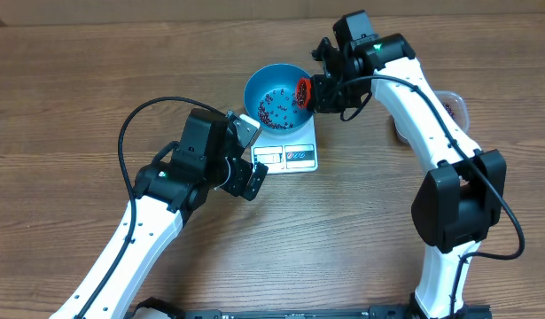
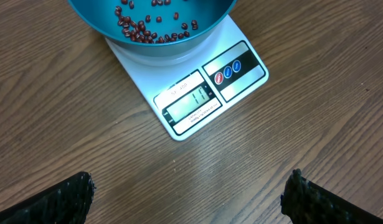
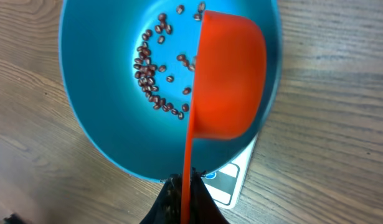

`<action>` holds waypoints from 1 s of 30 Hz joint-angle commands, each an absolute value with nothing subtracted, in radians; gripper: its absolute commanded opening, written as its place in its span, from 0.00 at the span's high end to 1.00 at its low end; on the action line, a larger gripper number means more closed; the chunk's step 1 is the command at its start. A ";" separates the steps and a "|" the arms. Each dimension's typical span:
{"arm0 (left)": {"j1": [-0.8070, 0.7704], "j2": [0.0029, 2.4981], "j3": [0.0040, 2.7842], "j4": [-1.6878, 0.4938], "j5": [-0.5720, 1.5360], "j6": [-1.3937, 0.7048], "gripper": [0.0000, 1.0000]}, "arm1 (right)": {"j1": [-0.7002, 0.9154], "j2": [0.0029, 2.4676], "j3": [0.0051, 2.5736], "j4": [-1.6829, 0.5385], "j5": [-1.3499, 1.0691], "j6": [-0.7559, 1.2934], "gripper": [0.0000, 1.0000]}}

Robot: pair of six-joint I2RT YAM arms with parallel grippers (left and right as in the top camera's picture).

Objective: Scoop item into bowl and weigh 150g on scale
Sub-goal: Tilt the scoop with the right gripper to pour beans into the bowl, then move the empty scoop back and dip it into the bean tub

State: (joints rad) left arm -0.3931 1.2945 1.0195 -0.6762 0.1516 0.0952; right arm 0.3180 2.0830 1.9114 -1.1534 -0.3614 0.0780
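The scale (image 2: 151, 78) is a flat white plastic rectangle. A small label above its grey display (image 2: 192, 107) reads roughly "SF-400". The digits look like "11", though I cannot be sure. Beside the display sit three round buttons (image 2: 227, 71), one red and two blue. On the scale's platform stands the bowl (image 3: 98, 81), round, deep, glossy bright blue plastic. The beans (image 3: 147, 74), small oval dark red-brown grains, lie scattered loosely over its bottom. Above the bowl, over the scale, a smooth orange plastic scoop (image 3: 228, 81) is tipped on its side, its thin handle clamped between the closed fingers of the right gripper (image 3: 185, 199). The left gripper (image 2: 188, 199) sits off the scale's display edge, apart from it. Its black ribbed fingers (image 2: 60, 199) are spread wide and empty over the wood-grain table (image 2: 328, 137).
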 commanded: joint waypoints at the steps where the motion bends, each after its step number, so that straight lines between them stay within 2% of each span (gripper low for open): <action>1: -0.399 1.302 1.016 -0.676 0.146 0.089 0.01 | 0.363 2.021 1.993 -1.147 -0.263 0.074 0.96; 4: -0.399 1.302 1.016 -0.676 0.146 0.089 0.00 | 0.402 2.015 2.028 -1.152 -0.168 0.074 0.96; 11: -0.399 1.302 1.016 -0.676 0.146 0.089 0.00 | 0.564 2.011 2.090 -1.202 0.266 0.075 0.96; 15: -0.399 1.302 1.016 -0.676 0.146 0.089 0.00 | 0.630 2.011 2.090 -1.197 0.393 0.075 0.96; 23: -0.399 1.302 1.016 -0.676 0.146 0.089 0.00 | 0.617 2.011 2.090 -1.190 0.326 0.079 0.96; 30: -0.399 1.302 1.016 -0.676 0.146 0.089 0.00 | 0.473 1.955 2.090 -1.185 -0.042 0.063 0.96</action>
State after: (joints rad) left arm -0.3931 1.2945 1.0195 -0.6769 0.1513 0.0952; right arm 0.5434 2.0483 2.0571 -1.1896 0.1497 0.0776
